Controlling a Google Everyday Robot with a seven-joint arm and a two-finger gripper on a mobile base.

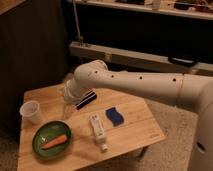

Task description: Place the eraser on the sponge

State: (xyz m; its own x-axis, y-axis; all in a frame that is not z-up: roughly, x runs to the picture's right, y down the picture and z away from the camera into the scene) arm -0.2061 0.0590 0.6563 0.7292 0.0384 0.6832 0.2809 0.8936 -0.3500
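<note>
The eraser (86,100), a dark bar with a light stripe, lies tilted on the wooden table (135,132) near its middle back. A blue sponge (115,116) rests to the right of it and a little nearer, apart from the eraser. My white arm reaches in from the right, and my gripper (68,106) hangs just left of the eraser, high above the table. It does not touch the eraser.
A white tube (98,131) lies in front of the sponge. A green plate (36,146) holding a carrot (55,141) sits at the front left. A clear plastic cup (31,111) stands at the left edge. A dark wall and shelf run behind the table.
</note>
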